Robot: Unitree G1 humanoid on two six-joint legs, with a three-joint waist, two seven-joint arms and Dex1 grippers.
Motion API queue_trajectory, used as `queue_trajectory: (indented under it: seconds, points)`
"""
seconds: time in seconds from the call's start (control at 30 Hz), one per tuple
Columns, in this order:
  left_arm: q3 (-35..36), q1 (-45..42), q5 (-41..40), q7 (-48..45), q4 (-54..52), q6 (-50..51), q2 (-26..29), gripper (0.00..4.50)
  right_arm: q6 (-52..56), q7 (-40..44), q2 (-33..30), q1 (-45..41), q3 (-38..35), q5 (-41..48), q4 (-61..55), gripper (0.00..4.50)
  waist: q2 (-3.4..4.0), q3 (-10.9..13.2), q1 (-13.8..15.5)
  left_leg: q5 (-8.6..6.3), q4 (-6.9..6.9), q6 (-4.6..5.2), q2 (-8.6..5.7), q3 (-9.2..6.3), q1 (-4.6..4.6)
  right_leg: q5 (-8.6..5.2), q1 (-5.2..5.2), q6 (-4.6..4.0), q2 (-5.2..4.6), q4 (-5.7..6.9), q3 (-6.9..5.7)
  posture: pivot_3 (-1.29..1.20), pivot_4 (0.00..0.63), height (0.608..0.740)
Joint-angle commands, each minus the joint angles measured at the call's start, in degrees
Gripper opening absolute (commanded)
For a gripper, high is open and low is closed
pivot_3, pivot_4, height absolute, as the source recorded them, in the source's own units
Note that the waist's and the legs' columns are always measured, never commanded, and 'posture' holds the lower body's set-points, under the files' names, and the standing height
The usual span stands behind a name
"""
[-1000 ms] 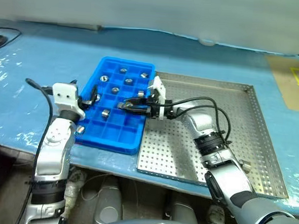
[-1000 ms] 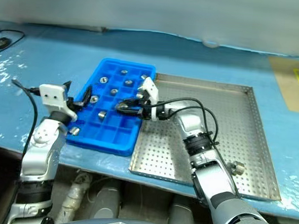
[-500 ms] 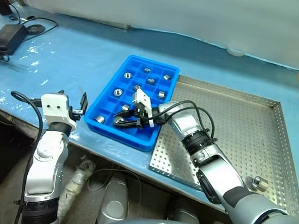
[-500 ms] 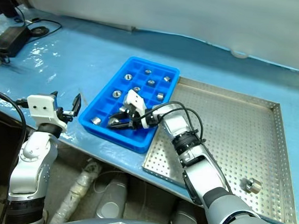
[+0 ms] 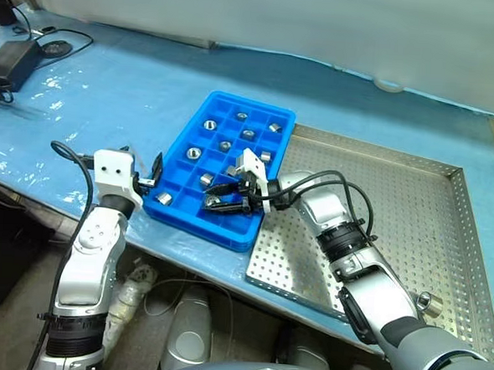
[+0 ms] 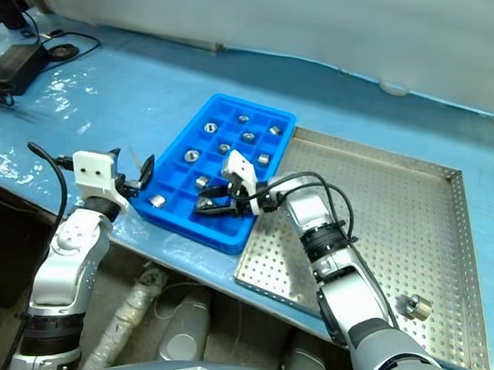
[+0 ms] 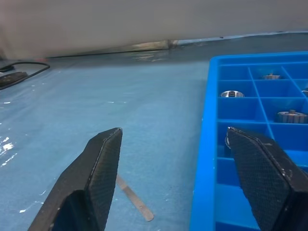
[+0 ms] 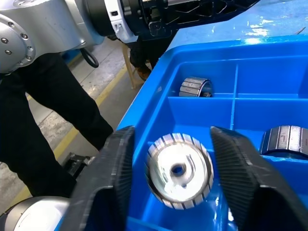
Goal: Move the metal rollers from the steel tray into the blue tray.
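The blue tray (image 5: 201,223) lies on the blue-covered table with several metal rollers (image 5: 193,153) in its compartments. My right gripper (image 5: 218,204) reaches from the steel tray (image 5: 397,202) side into the blue tray's near row. It is open, its fingers (image 8: 114,179) standing a little off either side of a roller (image 8: 179,169) that lies in a compartment. Neighbouring cells hold other rollers (image 8: 195,87). One roller (image 5: 425,301) sits at the steel tray's near right corner. My left gripper (image 5: 147,175) is open and straddles the blue tray's left rim (image 7: 206,144), holding nothing.
A black power adapter (image 5: 12,53) and cables (image 5: 58,46) lie at the table's far left. A thin metal strip (image 7: 135,204) lies on the cover by the left gripper. A white round object (image 5: 389,85) sits at the back edge. The table's front edge runs just before the blue tray.
The head view swung left early on. Since then the right gripper's jaws have spread off the roller, which now lies in the compartment. The left gripper came in to the blue tray's rim.
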Motion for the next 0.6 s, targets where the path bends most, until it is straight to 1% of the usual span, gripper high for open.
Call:
queue_trajectory:
  seconds: [0.03, 0.07, 0.17, 0.27, 0.37, 0.43, 0.47, 0.5, 0.6]
  points:
    - [-1.68, -2.09, -0.41, -2.06, -0.90, -1.92, 0.40, 3.65, 0.58, -1.39, -0.61, 0.92, -1.22, 0.41, -2.30, 3.88, 0.00, 0.00, -0.03, 0.00, 0.00, 0.00, 0.00, 0.00, 0.00, 0.00, 0.00, 0.00, -0.01, 0.01, 0.00, 0.39, 0.150, 0.740]
    - [-2.47, -3.12, -1.11, -3.16, -0.24, -2.25, 0.04, 3.65, 0.81, -2.07, -1.22, 1.01, -2.10, 0.67, -2.78, 4.22, 0.01, 0.00, -0.06, 0.00, 0.00, 0.00, -0.01, 0.00, 0.01, 0.00, 0.01, 0.00, -0.01, 0.01, 0.00, 0.39, 0.150, 0.740]
    - [-5.28, -6.93, -2.61, -6.85, 3.03, -3.61, -0.89, 3.65, 1.95, -4.78, -3.89, 1.90, -5.51, 1.88, -5.10, 4.22, 0.02, 0.00, -0.02, 0.01, 0.01, -0.01, -0.05, 0.01, 0.00, 0.01, 0.05, 0.00, -0.07, 0.05, 0.00, 0.28, 0.150, 0.740]
    - [-7.89, -11.48, -4.32, -11.23, 8.36, -5.14, -2.20, 3.65, 4.84, -7.21, -8.19, 4.83, -9.47, 3.31, -10.46, 4.22, 0.05, -0.01, -0.99, 0.02, 0.23, -0.02, -0.08, 0.04, 0.00, 0.05, 0.23, 0.06, -0.09, 0.08, 0.07, 0.14, 0.150, 0.740]
    - [-10.89, -16.02, -4.29, -15.80, 15.40, -7.99, -3.33, 3.65, 7.98, -10.13, -13.46, 9.67, -13.72, 4.30, -17.26, 4.22, 0.04, -0.01, -3.67, 0.02, 0.48, -0.01, -0.12, 0.08, 0.06, 0.15, 0.46, 0.23, -0.12, 0.00, 0.18, 0.02, 0.150, 0.740]
    - [-12.27, -18.87, -4.57, -18.95, 20.10, -10.06, -4.18, 3.65, 10.48, -12.32, -16.52, 13.20, -16.57, 5.11, -22.08, 4.22, 0.03, -0.01, -5.96, 0.02, 0.48, -0.01, -0.17, 0.13, 0.08, 0.19, 0.47, 0.30, -0.13, -0.04, 0.25, 0.02, 0.150, 0.740]
    - [-12.72, -19.73, -4.73, -19.97, 21.57, -10.82, -4.64, 3.65, 11.66, -13.08, -17.63, 14.69, -17.67, 5.74, -24.21, 4.22, 0.03, -0.01, -6.85, 0.03, 0.47, 0.00, -0.17, 0.13, 0.09, 0.20, 0.46, 0.31, -0.12, -0.07, 0.27, -0.07, 0.150, 0.740]
    - [-13.27, -20.84, -4.72, -21.13, 23.41, -11.79, -5.14, 3.65, 13.02, -13.92, -18.92, 16.53, -19.14, 6.48, -26.68, 4.22, 0.04, -0.02, -8.40, 0.03, 0.46, 0.00, -0.17, 0.13, 0.11, 0.19, 0.45, 0.31, -0.11, -0.07, 0.27, -0.10, 0.150, 0.740]
    - [-15.42, -25.26, -4.35, -25.34, 30.67, -15.31, -7.35, 3.65, 17.31, -17.44, -23.39, 24.51, -25.72, 8.43, -35.48, 4.22, 0.07, -0.03, -11.32, 0.04, 0.39, 0.00, -0.17, 0.21, 0.10, 0.18, 0.33, 0.32, -0.04, -0.10, 0.39, -0.20, 0.150, 0.740]
